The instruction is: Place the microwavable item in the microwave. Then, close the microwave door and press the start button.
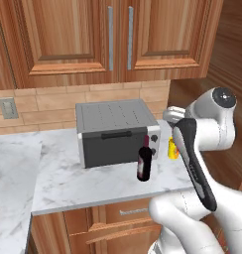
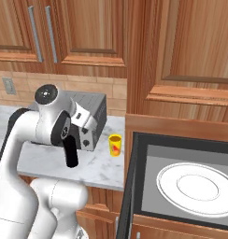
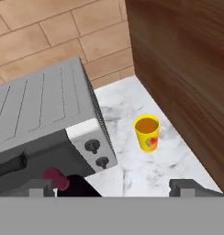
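While nothing sits between the fingertips, gripper [image 3: 114, 187] hovers above the counter [image 3: 146, 172] with jaws apart, looking down on the yellow mug [image 3: 147, 132]. Mug upright near the counter's right edge, just beside the wooden side panel [image 3: 187, 73], right of the toaster oven [image 3: 45, 124] and well apart from the wine bottle [image 1: 144, 161] at the counter's front edge. Microwave [image 2: 181, 186] open, white plate [image 2: 196, 188] bare. Hardly begun, by the look of it: grasping, loading, shutting the door and pressing start all left.
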